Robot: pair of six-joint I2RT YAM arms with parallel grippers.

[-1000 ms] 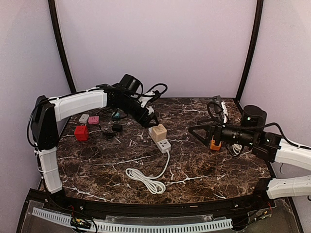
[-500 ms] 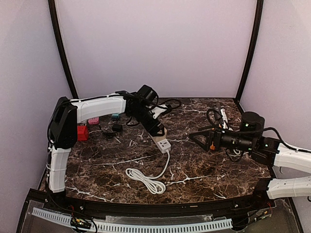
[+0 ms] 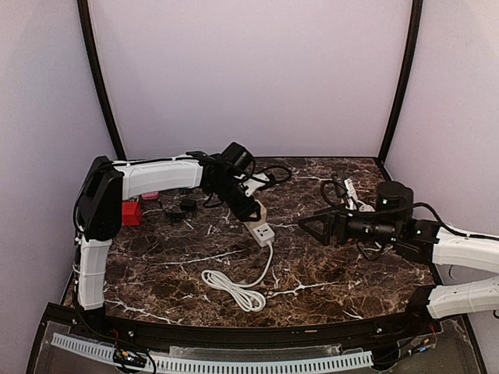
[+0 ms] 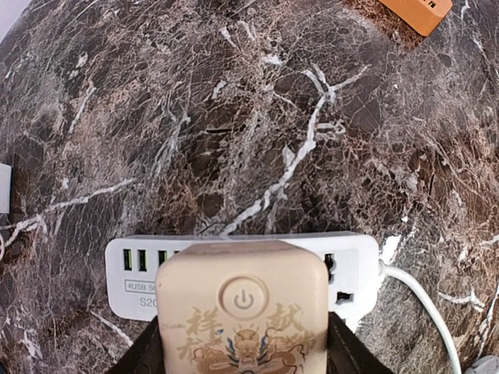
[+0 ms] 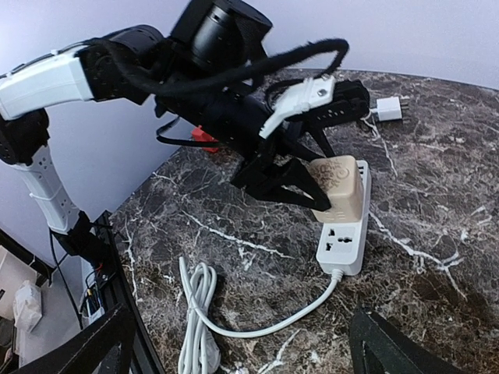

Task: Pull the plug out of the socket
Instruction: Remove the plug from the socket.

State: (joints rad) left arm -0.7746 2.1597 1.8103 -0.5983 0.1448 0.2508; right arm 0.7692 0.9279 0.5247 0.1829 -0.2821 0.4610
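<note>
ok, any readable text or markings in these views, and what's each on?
"4USB S": printed on the white rectangular power strip; the rest is hidden behind the plug.
"S20": the line below it, also cut off.
"祥" and "献": gold characters on the beige square plug; the lower characters run out of frame.
Power symbol: on the plug's round button.
Top and right wrist views: nothing legible.

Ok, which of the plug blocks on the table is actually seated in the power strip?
The beige plug with the power-button symbol on top; it sits on the white power strip, while the red block and orange block lie loose.
</note>
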